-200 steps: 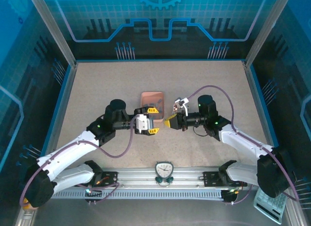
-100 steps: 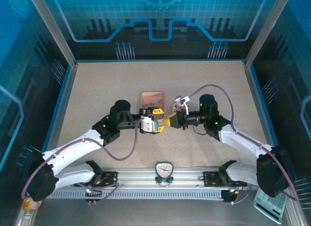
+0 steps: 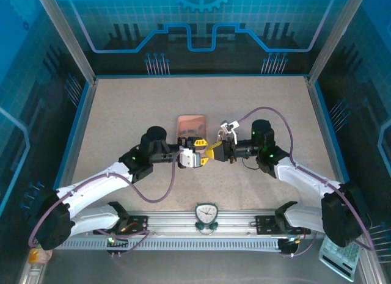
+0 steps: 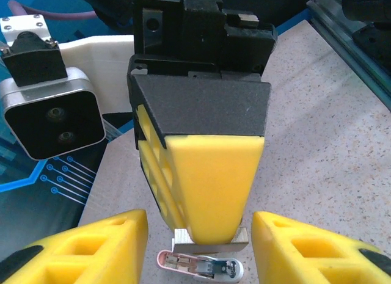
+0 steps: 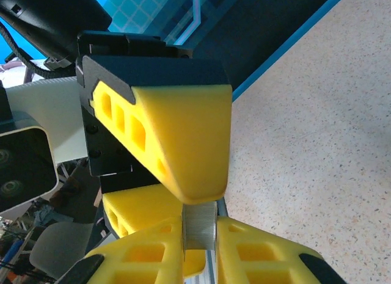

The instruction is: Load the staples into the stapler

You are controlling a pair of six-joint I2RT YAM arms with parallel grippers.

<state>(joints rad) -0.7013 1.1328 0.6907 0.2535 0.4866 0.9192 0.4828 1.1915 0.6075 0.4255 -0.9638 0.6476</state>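
Pinching one block of staples, right claw (image 5: 199,230)

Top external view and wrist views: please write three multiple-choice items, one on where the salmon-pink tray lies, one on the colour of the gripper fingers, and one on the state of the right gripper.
1. Where does the salmon-pink tray lie?
A. At the near right corner of the table.
B. Mid-table, just beyond the left gripper.
C. Against the left wall.

2. What colour are the gripper fingers?
A. Green.
B. Red.
C. Yellow.

3. What is the state of the right gripper?
A. Shut on a block of staples.
B. Open and empty.
C. Resting inside the tray.

Answers:
1 B: the top view shows the tray just behind the left gripper, mid-table.
2 C: both wrist views show yellow fingers.
3 A: the left wrist view shows its fingers pinching a silvery block of staples.
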